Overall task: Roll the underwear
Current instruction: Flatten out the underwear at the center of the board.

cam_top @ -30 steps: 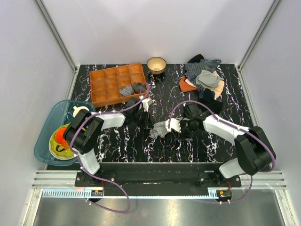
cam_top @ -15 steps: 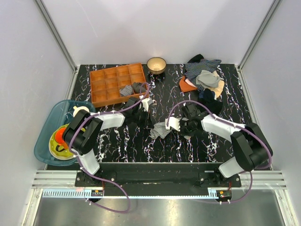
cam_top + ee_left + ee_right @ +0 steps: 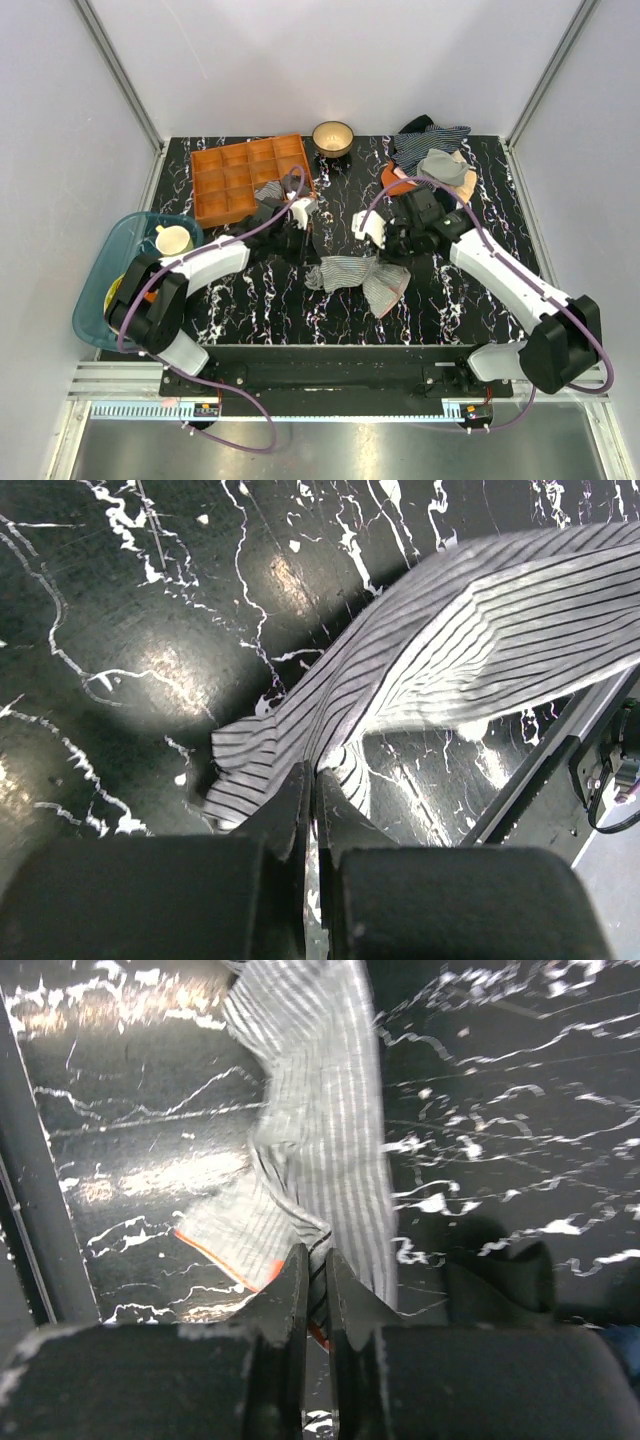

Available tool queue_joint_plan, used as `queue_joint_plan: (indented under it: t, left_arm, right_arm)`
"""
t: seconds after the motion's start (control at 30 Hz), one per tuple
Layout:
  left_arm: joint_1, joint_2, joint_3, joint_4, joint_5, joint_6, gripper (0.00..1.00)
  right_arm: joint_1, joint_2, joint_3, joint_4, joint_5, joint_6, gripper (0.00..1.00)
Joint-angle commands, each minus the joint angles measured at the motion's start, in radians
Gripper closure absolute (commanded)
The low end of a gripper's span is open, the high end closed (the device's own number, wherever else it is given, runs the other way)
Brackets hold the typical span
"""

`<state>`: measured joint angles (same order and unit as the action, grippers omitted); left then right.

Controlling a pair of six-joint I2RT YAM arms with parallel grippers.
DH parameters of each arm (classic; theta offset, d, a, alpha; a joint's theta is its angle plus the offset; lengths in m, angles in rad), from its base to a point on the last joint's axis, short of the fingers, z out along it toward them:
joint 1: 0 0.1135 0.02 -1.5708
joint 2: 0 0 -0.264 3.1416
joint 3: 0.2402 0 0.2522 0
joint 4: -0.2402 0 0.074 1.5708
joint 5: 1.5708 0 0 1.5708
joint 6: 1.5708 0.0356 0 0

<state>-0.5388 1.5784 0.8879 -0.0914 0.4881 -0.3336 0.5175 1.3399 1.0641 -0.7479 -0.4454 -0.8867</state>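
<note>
With the left end effector (image 3: 312,785) and right end effector (image 3: 312,1260) each clamped on a thin edge pinch of the underwear (image 3: 352,274), stretched low over the worktop (image 3: 250,300), either hold could slip if pulled tauter.

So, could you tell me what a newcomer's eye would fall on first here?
The striped underwear is stretched out at the centre: the left gripper pinches one end, the right gripper the other. Next come the orange tray at the far left and the heap of clothes at the far right.
</note>
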Motion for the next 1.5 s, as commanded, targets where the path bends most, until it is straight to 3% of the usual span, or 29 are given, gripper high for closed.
queue_joint_plan:
  t: [0.0,0.2,0.23,0.27,0.4,0.57,0.7,0.8,0.9,0.93,1.1,1.27,1.37,1.4,1.43,1.47]
  left_arm:
    - [0.029,-0.121,0.054,-0.077,-0.054,0.033,1.00]
    - [0.048,-0.260,0.114,-0.198,-0.112,0.062,0.97]
    - [0.048,-0.271,0.117,-0.224,-0.114,0.065,0.92]
    - [0.048,-0.282,0.115,-0.232,-0.115,0.064,0.78]
    - [0.046,-0.354,0.085,-0.219,-0.085,0.071,0.46]
    - [-0.044,-0.468,-0.015,-0.088,-0.124,0.155,0.25]
    - [-0.260,-0.498,-0.142,0.093,-0.241,0.281,0.20]
    - [-0.355,-0.451,-0.226,0.334,-0.295,0.341,0.18]
    - [-0.409,-0.355,-0.218,0.406,-0.336,0.354,0.17]
    - [-0.423,-0.325,-0.205,0.432,-0.383,0.349,0.13]
    - [-0.475,-0.138,-0.119,0.485,-0.592,0.288,0.12]
    - [-0.487,-0.035,-0.086,0.527,-0.732,0.159,0.16]
    - [-0.487,0.012,-0.089,0.574,-0.749,0.111,0.35]
    - [-0.487,0.014,-0.084,0.562,-0.744,0.110,0.69]
    - [-0.486,0.014,-0.080,0.543,-0.749,0.104,0.92]
    - [-0.486,-0.010,-0.083,0.523,-0.755,0.105,1.00]
  right_arm:
    - [0.006,-0.045,0.161,-0.065,0.033,0.072,0.97]
    - [0.003,-0.053,0.390,-0.139,0.013,0.100,0.99]
    - [0.003,-0.056,0.414,-0.149,0.005,0.106,0.99]
    - [0.004,-0.058,0.418,-0.153,-0.006,0.121,0.99]
    - [0.004,-0.062,0.372,-0.130,-0.074,0.166,0.99]
    - [0.003,-0.059,0.287,-0.077,-0.104,0.230,0.99]
    - [0.003,-0.048,0.278,-0.065,-0.124,0.259,1.00]
    - [0.004,-0.045,0.301,-0.074,-0.128,0.270,1.00]
    - [0.001,-0.044,0.326,-0.088,-0.136,0.278,1.00]
    - [-0.002,-0.045,0.329,-0.090,-0.139,0.281,1.00]
    - [-0.016,-0.050,0.327,-0.090,-0.165,0.290,0.99]
    - [-0.030,-0.067,0.318,-0.082,-0.176,0.307,1.00]
    - [-0.039,-0.073,0.304,-0.071,-0.191,0.321,0.99]
    - [-0.043,-0.074,0.303,-0.071,-0.191,0.321,0.99]
    - [-0.045,-0.080,0.303,-0.074,-0.190,0.319,0.99]
    - [-0.047,-0.087,0.303,-0.082,-0.181,0.315,0.99]
